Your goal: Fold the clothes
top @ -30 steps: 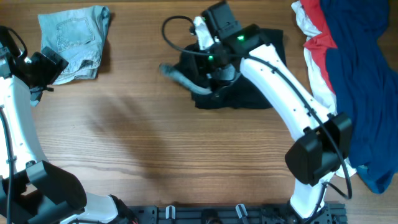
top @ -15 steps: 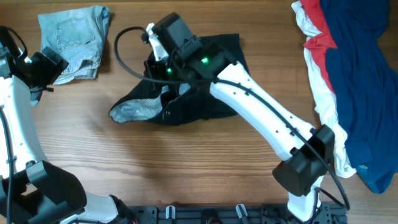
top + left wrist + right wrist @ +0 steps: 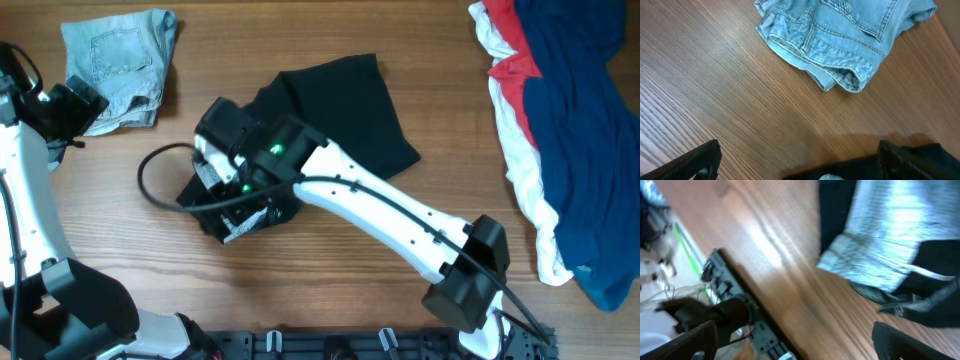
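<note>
The right gripper (image 3: 238, 212) has its jaws fully spread and holds nothing, over one end of the black shorts (image 3: 340, 105), which lie flat near the centre of the table (image 3: 300, 300). The left gripper (image 3: 797, 157) is likewise spread and empty. Risk: the slack cable (image 3: 150, 175) may snag the loose hem and drag it askew on any sideways move

Left pincer (image 3: 799, 161), right pincer (image 3: 799, 342) agape
</note>
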Tool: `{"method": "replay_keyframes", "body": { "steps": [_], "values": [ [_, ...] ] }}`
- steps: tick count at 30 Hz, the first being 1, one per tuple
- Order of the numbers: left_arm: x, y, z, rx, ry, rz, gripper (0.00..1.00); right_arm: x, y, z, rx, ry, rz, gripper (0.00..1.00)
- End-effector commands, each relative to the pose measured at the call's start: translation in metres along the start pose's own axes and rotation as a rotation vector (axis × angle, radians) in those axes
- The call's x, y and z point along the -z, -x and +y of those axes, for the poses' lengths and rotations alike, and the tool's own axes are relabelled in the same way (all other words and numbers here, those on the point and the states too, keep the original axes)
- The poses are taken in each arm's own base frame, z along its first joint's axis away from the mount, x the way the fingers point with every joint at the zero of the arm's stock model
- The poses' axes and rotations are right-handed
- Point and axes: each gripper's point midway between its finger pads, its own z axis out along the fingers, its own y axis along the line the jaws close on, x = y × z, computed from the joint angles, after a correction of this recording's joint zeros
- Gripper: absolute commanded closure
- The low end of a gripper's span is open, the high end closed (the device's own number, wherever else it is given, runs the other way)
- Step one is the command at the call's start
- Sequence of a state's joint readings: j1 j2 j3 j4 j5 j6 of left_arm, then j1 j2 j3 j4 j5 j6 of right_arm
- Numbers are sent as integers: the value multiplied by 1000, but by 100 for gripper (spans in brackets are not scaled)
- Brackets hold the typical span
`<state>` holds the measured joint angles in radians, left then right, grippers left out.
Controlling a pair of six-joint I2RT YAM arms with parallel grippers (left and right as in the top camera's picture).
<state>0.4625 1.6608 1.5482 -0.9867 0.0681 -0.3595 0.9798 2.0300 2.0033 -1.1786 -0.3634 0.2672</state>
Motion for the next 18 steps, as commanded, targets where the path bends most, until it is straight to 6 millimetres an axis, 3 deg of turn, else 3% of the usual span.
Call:
{"method": "replay_keyframes", "body": {
  "steps": [1, 2, 3, 6, 10, 13, 18],
  "values": [
    [-1, 7, 9, 3, 22, -14, 0, 25, 20, -18, -21, -33, -102, 1],
    [-1, 7, 9, 3, 22, -14, 0, 35, 27, -33, -40, -71, -142, 0],
    [-1, 6, 9, 2, 19, -11, 0, 48, 35, -60, -80, -132, -182, 1],
    [-3, -7, 0, -1, -29, 46, 0, 68, 43, -121, -184, -245, -226, 1],
    [-18, -68, -22, -102, -99, 238, 0, 105, 41, -213, -330, -322, -272, 1],
    [-36, -119, -30, -191, -93, 355, 0, 111, 31, -256, -360, -355, -255, 1],
    [-56, -185, -53, -273, -187, 482, 0, 111, 26, -295, -412, -378, -254, 0]
  ]
}}
